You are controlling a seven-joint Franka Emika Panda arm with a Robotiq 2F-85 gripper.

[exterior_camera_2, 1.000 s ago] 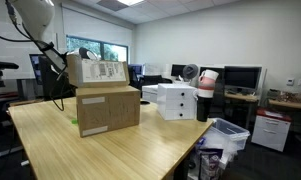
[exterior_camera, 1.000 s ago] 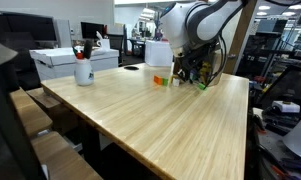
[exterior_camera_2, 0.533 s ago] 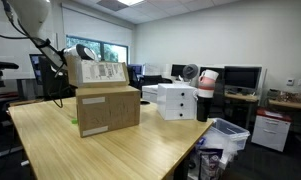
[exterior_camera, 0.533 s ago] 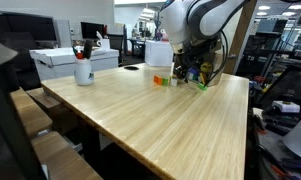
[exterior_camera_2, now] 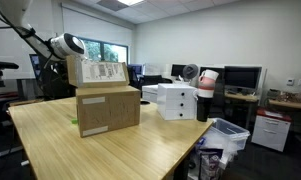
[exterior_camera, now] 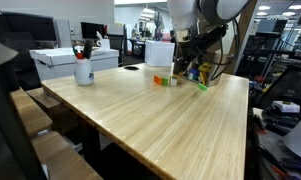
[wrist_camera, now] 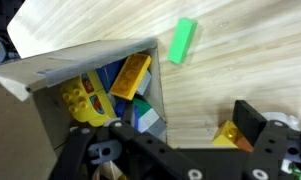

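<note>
Spreading over the last second, your claw [wrist_camera: 175, 142] now stands with its jaws wide apart and nothing between them. In both exterior views the arm has also lifted a little from where it hung a moment ago, but the gripper [exterior_camera_2: 65, 45] is still low beside the stacked cartons, well below their top. Judging by that, you have let go and are clear: no block hangs from the fingers [wrist_camera: 255, 122].

The open cardboard box [wrist_camera: 80, 62] lies right under the wrist camera, one flap folded out. Inside it you have a loose heap of toy blocks: a yellow studded brick [wrist_camera: 80, 100], an orange block [wrist_camera: 132, 75], a blue piece [wrist_camera: 110, 82] and a dark green one [wrist_camera: 146, 112], all jumbled and touching.

Several blocks are outside it on the wooden table [wrist_camera: 250, 50]. A green block [wrist_camera: 182, 40] lies just beyond the box's corner, and a yellow block [wrist_camera: 225, 134] rests close to your right-hand finger.

Well apart, a white mug [exterior_camera: 83, 70] holds dark tools that are too small to name.
</note>
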